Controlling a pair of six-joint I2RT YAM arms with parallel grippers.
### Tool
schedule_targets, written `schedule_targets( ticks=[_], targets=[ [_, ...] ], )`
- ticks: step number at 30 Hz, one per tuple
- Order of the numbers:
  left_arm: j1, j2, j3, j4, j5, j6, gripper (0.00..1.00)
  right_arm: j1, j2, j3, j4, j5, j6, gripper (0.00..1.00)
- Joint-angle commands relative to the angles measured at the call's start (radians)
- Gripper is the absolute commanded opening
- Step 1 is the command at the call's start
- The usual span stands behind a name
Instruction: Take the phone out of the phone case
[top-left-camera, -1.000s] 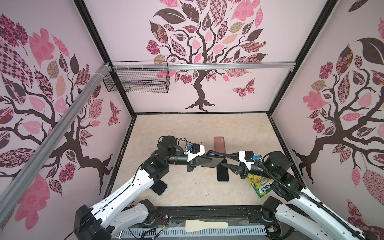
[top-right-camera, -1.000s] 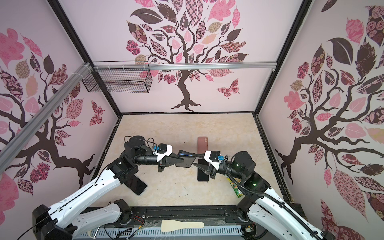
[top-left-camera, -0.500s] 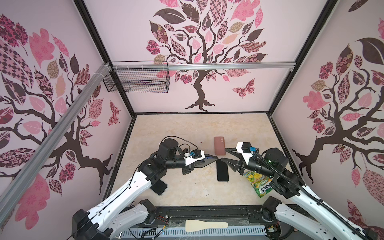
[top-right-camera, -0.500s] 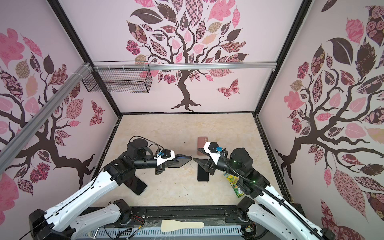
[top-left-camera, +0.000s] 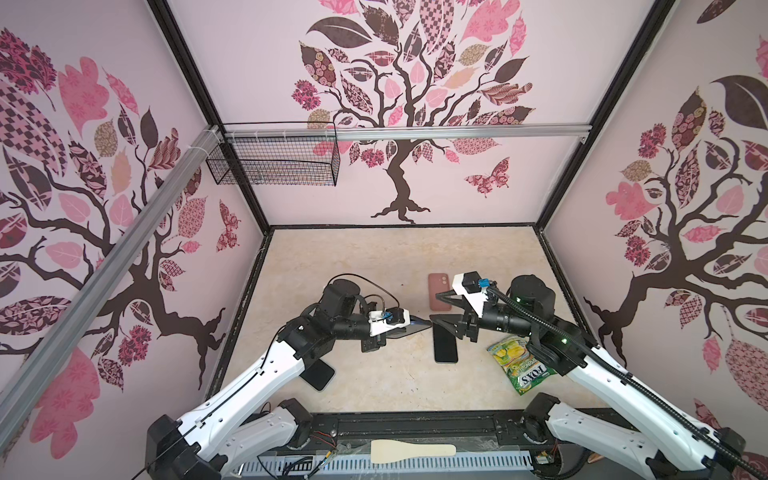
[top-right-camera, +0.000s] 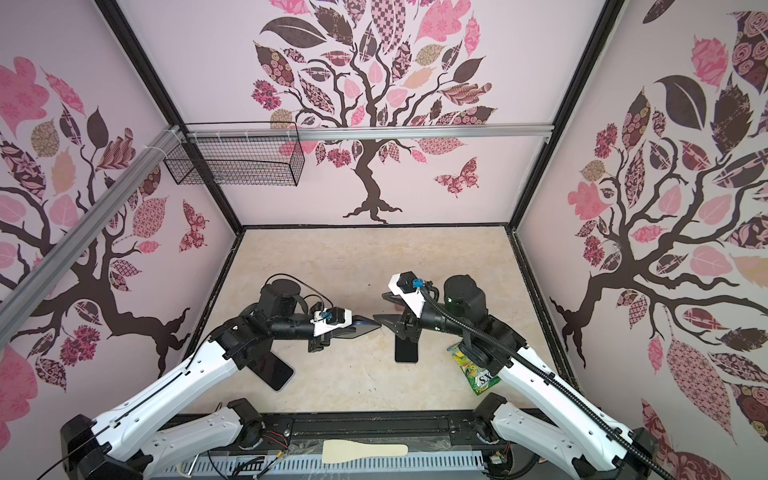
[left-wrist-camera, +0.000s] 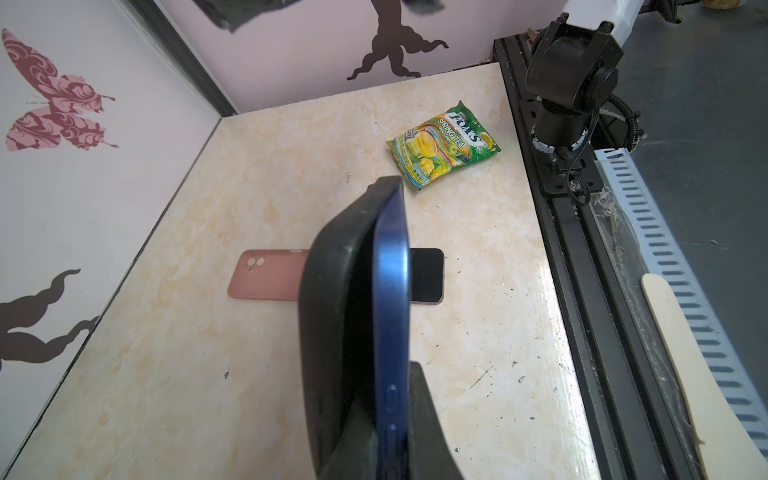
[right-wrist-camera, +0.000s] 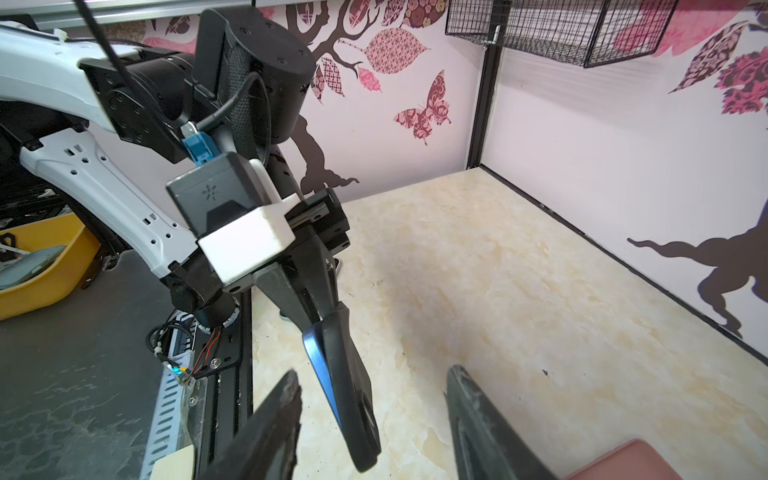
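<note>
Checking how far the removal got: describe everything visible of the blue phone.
The blue phone is slim, with a glossy, metal-looking edge and side buttons. It hangs above the table, clamped with its black case in the shut left gripper. Its far end is still tucked in the case; nearer the gripper a dark gap shows between them.

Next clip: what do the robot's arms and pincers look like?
The left arm and right arm have glossy white shells between black cylindrical joints. A thin black cable loops over the left wrist; a ribbed black conduit runs along the right arm, whose joints carry green lights. The left pincer and right pincer have tapered matte-black fingers; the right pair's tips look scuffed.
</note>
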Motion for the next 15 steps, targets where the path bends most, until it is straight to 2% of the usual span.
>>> schedule_targets(
  ticks=[1, 5, 15],
  targets=[
    [-0.004, -0.012, 0.010, 0.023, 0.006, 0.043, 0.00, 0.046, 0.029, 0.053, -0.046, 0.015, -0.031, 0.57],
    [-0.018, -0.013, 0.011, 0.011, -0.004, 0.074, 0.00, 0.090, 0.076, 0.084, -0.069, 0.049, -0.045, 0.55],
    [-0.043, -0.032, 0.001, 0.005, -0.016, 0.102, 0.00, 0.099, 0.128, 0.112, -0.108, 0.038, -0.064, 0.50]
  ],
)
